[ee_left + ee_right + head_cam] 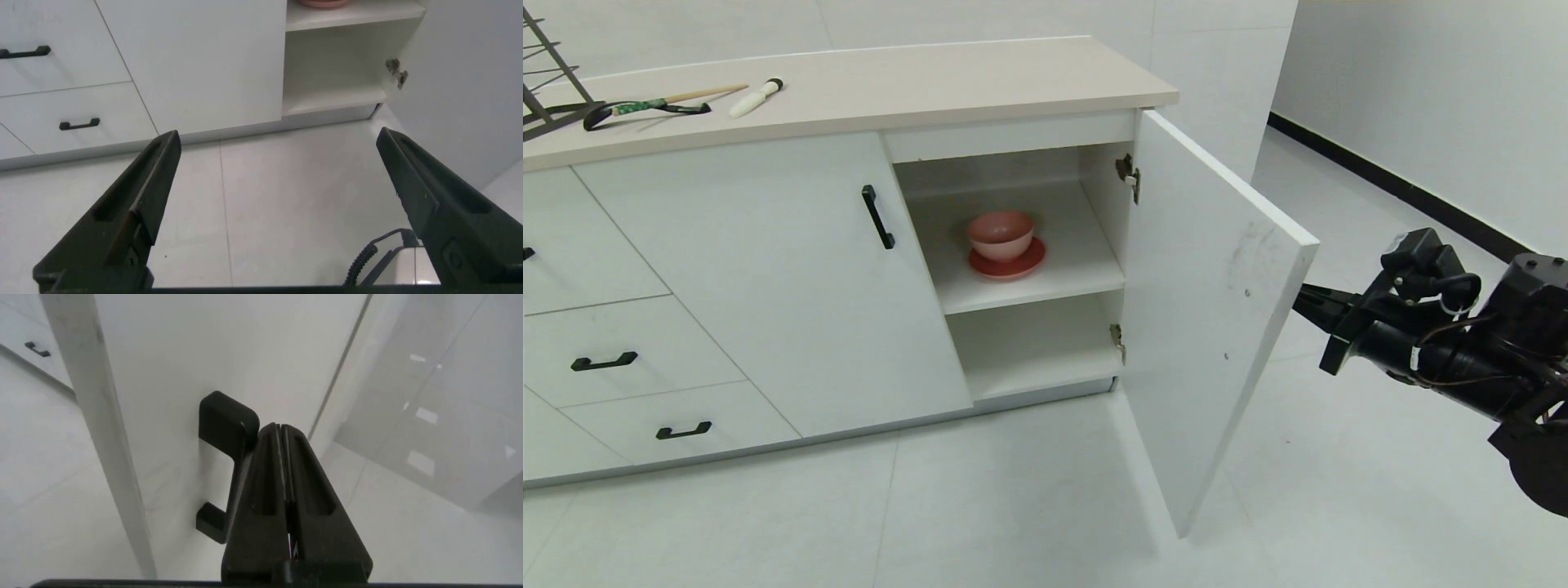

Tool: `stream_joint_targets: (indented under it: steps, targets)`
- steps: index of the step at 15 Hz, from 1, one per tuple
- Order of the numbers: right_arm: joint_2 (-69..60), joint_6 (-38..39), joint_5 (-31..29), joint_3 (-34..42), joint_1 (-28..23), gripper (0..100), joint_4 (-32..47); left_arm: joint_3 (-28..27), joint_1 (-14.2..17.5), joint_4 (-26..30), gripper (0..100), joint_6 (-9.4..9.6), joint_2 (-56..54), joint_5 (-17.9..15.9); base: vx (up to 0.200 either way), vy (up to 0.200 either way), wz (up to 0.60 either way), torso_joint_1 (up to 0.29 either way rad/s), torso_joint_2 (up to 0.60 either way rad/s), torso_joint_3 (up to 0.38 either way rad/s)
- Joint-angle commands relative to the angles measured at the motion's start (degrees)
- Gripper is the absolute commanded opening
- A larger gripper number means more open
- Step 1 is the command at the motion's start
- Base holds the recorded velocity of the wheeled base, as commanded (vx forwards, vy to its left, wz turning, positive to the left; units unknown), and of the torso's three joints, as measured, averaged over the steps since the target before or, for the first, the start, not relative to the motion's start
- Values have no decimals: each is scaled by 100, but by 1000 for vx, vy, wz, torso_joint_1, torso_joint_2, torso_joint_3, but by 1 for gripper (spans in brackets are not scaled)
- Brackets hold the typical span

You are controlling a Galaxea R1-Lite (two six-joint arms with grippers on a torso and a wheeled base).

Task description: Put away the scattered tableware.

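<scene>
The right gripper (279, 429) had its fingers pressed flat together, tip against the black handle (221, 425) on the outside of the open cabinet door (1209, 310); the left gripper (278, 140) hung spread wide over the floor; a pink bowl (1001, 233) sat on a red plate (1009, 266) on the upper shelf (1078, 261); a wooden-handled utensil (662, 104) and a white one (756, 96) lay on the countertop (931, 82).

A pink bowl (1001, 233) stands upright, centred on a flat, darker coral plate (1006, 263). Both rest on the upper shelf (1078, 261) of the cabinet, well off to the left of my right claw (279, 437) and farther back than it.
</scene>
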Motion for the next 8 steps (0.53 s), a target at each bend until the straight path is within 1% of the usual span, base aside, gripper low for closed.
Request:
stream_joint_targets:
  steps: [1,3,4,8]
  targets:
    - [-42,-1,5,-2,93,0,-2,0,0,4,100,-4,2,2,0,0,0,0,0,0]
    - [-16,-1,5,-20,207,0,-2,0,0,4,100,-4,2,2,0,0,0,0,0,0]
    - [55,-1,5,-38,348,0,-2,0,0,4,100,-4,2,2,0,0,0,0,0,0]
    - [415,-1,-4,-354,761,0,-2,0,0,-5,100,-13,2,2,0,0,0,0,0,0]
